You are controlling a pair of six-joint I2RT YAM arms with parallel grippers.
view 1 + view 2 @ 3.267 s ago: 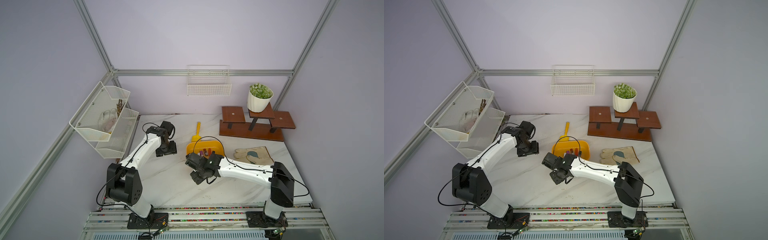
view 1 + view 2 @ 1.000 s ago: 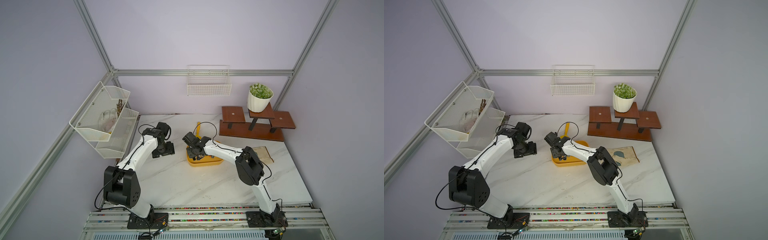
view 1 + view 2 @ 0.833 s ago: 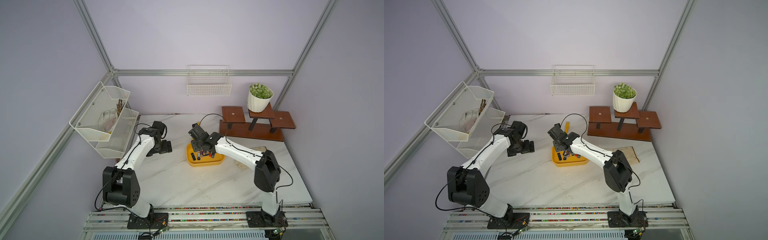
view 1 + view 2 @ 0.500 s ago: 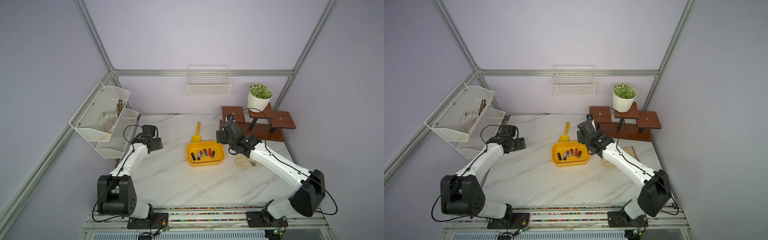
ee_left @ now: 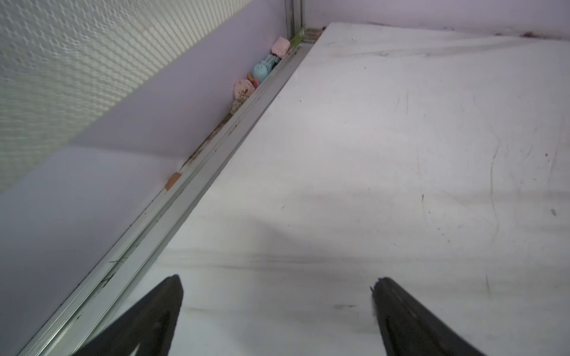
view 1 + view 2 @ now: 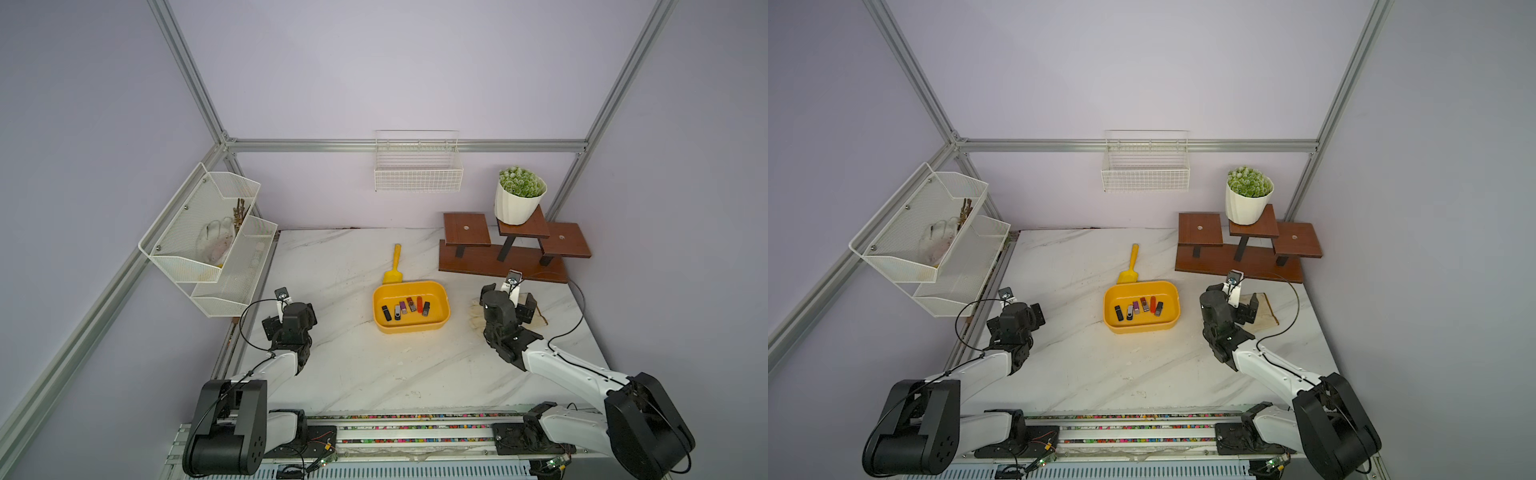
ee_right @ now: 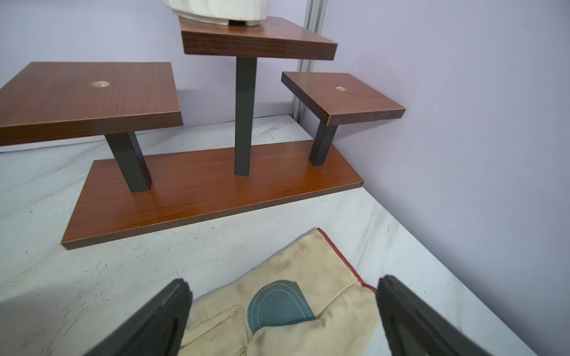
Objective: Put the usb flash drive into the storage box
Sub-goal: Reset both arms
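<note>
The yellow storage box (image 6: 409,328) sits in the middle of the marble table, seen in both top views (image 6: 1142,329). Several usb flash drives (image 6: 405,308) lie in a row on its floor (image 6: 1138,308). My left gripper (image 6: 286,318) hovers to the box's left near the table's left edge; in the left wrist view it (image 5: 277,285) is open over bare marble. My right gripper (image 6: 509,307) hovers to the box's right. In the right wrist view it (image 7: 282,285) is open and empty above a cream work glove (image 7: 296,271).
A yellow scoop (image 6: 395,266) lies just behind the box. A brown stepped stand (image 6: 503,259) with a white plant pot (image 6: 517,199) fills the back right. White wire baskets hang on the left wall (image 6: 208,237) and back wall (image 6: 417,166). Small bits lie along the left rail (image 5: 262,69).
The right arm has swung away from over the box to the right, above the glove, and its jaws have opened. The left arm has drawn back toward the near left.
</note>
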